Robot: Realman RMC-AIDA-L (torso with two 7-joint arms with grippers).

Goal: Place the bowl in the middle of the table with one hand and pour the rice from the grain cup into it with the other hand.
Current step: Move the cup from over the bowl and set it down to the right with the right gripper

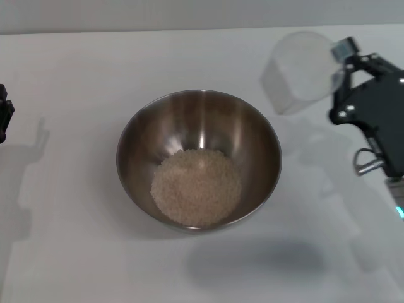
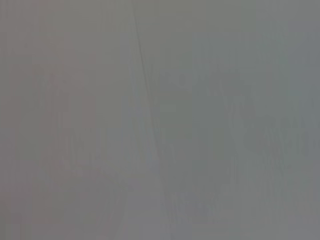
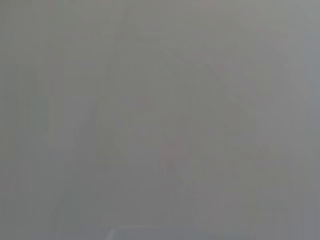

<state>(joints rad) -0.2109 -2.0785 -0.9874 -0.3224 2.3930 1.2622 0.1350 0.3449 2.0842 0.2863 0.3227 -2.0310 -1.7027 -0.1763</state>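
Rice is heaped in the bowl at mid-table. Far right, the tilted grain cup, seemingly empty, is clamped by the right gripper. Only the left gripper's edge is seen at the left border; its state cannot be told.

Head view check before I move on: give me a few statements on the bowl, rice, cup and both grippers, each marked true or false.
1. The rice lies heaped in the bowl. True.
2. The grain cup stands on the table left of the bowl. False: the right gripper holds it to the bowl's right, toward the far edge, tilted only slightly.
3. The cup looks full of rice. False: it appears empty.
4. The bowl sits upright near the middle of the table. True.
5. The left gripper grips the bowl's rim. False: it is at the left edge of the head view, well clear of the bowl.
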